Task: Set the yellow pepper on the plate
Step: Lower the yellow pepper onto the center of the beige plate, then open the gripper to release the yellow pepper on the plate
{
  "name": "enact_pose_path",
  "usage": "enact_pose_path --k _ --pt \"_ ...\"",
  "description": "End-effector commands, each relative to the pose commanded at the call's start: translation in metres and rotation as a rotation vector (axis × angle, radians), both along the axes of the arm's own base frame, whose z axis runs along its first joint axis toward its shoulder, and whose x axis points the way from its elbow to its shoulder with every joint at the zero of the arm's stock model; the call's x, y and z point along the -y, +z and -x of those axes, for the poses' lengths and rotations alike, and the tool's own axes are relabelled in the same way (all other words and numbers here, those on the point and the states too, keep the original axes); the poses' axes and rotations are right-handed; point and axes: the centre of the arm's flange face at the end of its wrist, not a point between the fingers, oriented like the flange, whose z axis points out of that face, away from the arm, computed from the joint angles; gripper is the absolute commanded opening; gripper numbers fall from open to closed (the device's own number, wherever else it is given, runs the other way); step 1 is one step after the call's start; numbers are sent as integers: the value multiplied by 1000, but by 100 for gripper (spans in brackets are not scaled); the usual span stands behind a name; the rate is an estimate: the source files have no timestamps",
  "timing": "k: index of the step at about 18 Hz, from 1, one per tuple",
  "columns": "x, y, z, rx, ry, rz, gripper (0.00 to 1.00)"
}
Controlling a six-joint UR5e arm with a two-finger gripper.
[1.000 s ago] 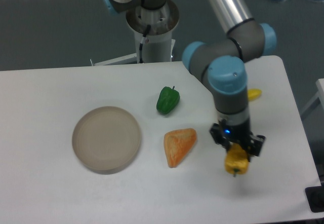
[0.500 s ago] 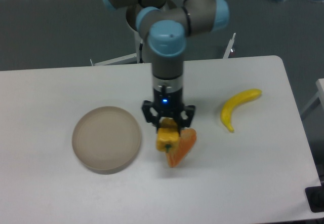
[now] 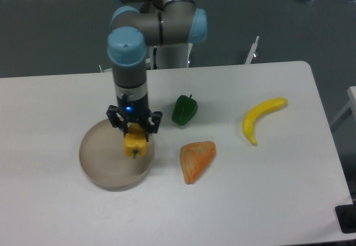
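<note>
One claw point(image 3: 134, 137) clamped on one yellow pepper point(image 3: 134, 144) over the plate point(image 3: 100, 162); right of it one green pepper point(image 3: 184, 110), one banana point(image 3: 261, 118), one orange wedge point(image 3: 196, 159).

Around one round beige plate point(image 3: 105, 162) are four food items: one small yellow pepper point(image 3: 134, 144) over the plate's right side, one green pepper point(image 3: 184, 110), one orange wedge-shaped piece point(image 3: 196, 160) and one curved yellow banana point(image 3: 261, 118).

The gripper point(image 3: 134, 134) covers the top of the yellow pepper point(image 3: 134, 144), but the grip between the fingers can be seen. The pepper and gripper hide part of the plate point(image 3: 100, 157), right side. The arm's upper part is cut off by the top edge.
</note>
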Motion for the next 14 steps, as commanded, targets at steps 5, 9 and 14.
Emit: enact_pose_path --k 5,9,14 --pt "-3 -25 -9 -23 -24 40 30" --pt "-8 -33 -7 -38 -42 58 31" --pt "-8 -38 -7 -57 -109 73 31"
